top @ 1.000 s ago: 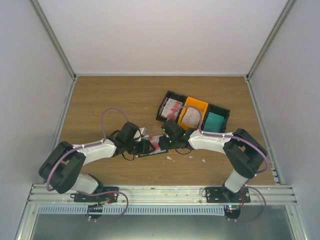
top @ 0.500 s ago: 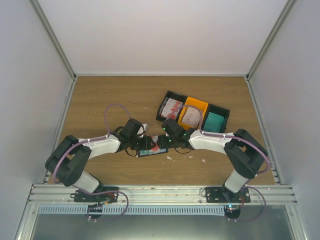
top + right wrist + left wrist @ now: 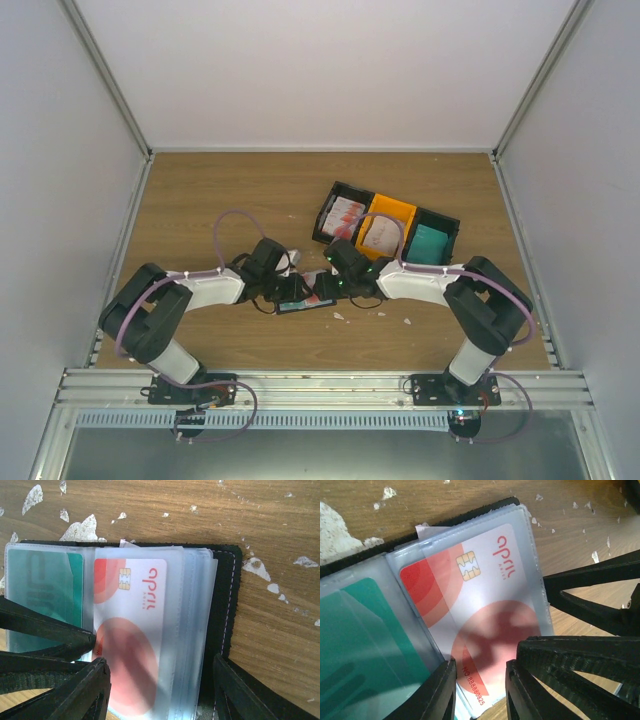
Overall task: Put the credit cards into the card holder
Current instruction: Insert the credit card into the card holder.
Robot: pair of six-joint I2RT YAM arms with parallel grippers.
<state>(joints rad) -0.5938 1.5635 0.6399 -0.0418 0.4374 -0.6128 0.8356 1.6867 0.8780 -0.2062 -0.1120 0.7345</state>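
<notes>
1. The left gripper [image 3: 480,674] has its jaws drawn close, a narrow gap between them. The near short edge of the red-and-white credit card [image 3: 475,600] sits in that gap, but I cannot tell whether they pinch it or only straddle it.
2. That card lies straight ahead of the left fingers, with its long axis running away from them. It is inside a clear sleeve of the open card holder [image 3: 227,595], beside a teal card [image 3: 365,630].
3. The right gripper [image 3: 160,665] is released, its jaws spread wide across the holder's right half and clamping nothing.
4. Judged from this, the left arm is placed to push the card lengthwise.
5. Both forearms reach inward low over the table [image 3: 220,200], wrists tipped down, meeting at the holder. The trays [image 3: 385,228] are behind them.
</notes>
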